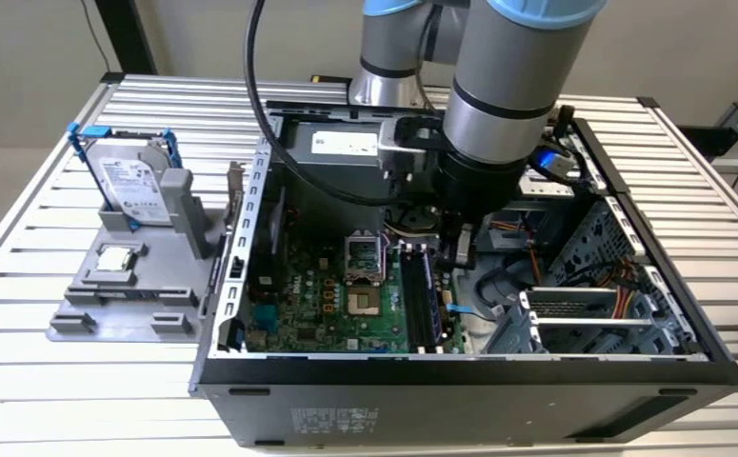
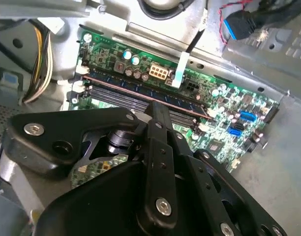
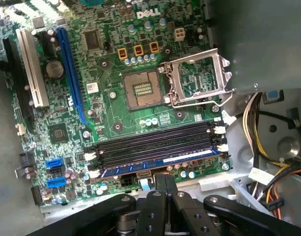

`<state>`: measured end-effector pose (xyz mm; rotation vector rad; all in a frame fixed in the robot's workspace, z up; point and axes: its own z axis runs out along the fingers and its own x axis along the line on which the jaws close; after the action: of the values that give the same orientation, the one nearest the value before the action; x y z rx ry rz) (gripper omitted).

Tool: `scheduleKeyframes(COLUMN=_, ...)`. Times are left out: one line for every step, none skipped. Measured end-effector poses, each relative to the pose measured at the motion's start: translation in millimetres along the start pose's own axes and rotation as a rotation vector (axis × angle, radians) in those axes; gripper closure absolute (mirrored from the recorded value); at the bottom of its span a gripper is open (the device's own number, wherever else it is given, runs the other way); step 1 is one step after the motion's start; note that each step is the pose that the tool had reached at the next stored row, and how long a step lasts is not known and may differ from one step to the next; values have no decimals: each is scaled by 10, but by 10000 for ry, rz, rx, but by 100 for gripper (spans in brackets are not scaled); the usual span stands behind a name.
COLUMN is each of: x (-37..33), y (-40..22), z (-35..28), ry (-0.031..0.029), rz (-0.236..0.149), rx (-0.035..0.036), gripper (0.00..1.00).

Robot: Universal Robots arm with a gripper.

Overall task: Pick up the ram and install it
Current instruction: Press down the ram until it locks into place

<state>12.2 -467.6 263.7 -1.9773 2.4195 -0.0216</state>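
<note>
Slatted metal worktop (image 1: pixel 38 362) carrying an open computer case (image 1: pixel 470 390) and, well off to one side of the jaws, a grey holder (image 1: pixel 128 286). Holder contents: one boxy hard drive (image 1: pixel 133 181) in a blue frame, standing upright; one small square processor chip (image 1: pixel 114 257), lying flat. Arm: reaches down into the case, with the gripper (image 3: pixel 165 178) low over the green motherboard (image 3: pixel 116 113). Jaws: drawn together, the two black fingers (image 3: pixel 160 189) side by side with only a thin seam between them and nothing visibly clamped. Ram (image 3: pixel 190 158): a long blue-edged stick standing on edge in the memory slot closest to the jaws, running crosswise directly in front of their tips; whether the tips actually touch its upper edge cannot be told. Remaining memory slots (image 3: pixel 155 142): dark, parallel, just beyond the ram from the jaws. Processor socket (image 3: pixel 143 91): further out past those slots, its metal retaining frame (image 3: pixel 197 78) swung open. Cable bundle (image 3: pixel 261 123): yellow, black and orange wires, off to the side of the jaws.
</note>
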Motion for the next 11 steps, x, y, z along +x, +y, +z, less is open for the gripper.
scheduleKeyframes(x=0, y=0, z=1, ry=-2, rz=-166, rx=-1, gripper=100)
scheduleKeyframes(x=0, y=0, z=3, ry=-5, rz=-331, rx=-2, gripper=100)
scheduleKeyframes(x=0, y=0, z=5, ry=-9, rz=-500, rx=-2, gripper=100)
scheduleKeyframes(x=0, y=0, z=6, ry=-13, rz=-649, rx=-3, gripper=100)
scheduleKeyframes(x=-1, y=0, z=8, ry=-16, rz=-780, rx=-3, gripper=100)
scheduleKeyframes(x=-1, y=0, z=10, ry=-20, rz=-901, rx=-4, gripper=100)
scheduleKeyframes(x=-1, y=0, z=13, ry=-22, rz=-973, rx=-4, gripper=100)
scheduleKeyframes(x=-1, y=1, z=14, ry=-22, rz=-1021, rx=-4, gripper=100)
scheduleKeyframes(x=-1, y=0, z=15, ry=-22, rz=-1081, rx=-4, gripper=100)
scheduleKeyframes(x=-1, y=1, z=17, ry=-23, rz=-1140, rx=-4, gripper=100)
scheduleKeyframes(x=-1, y=1, z=18, ry=-25, rz=-1207, rx=-4, gripper=100)
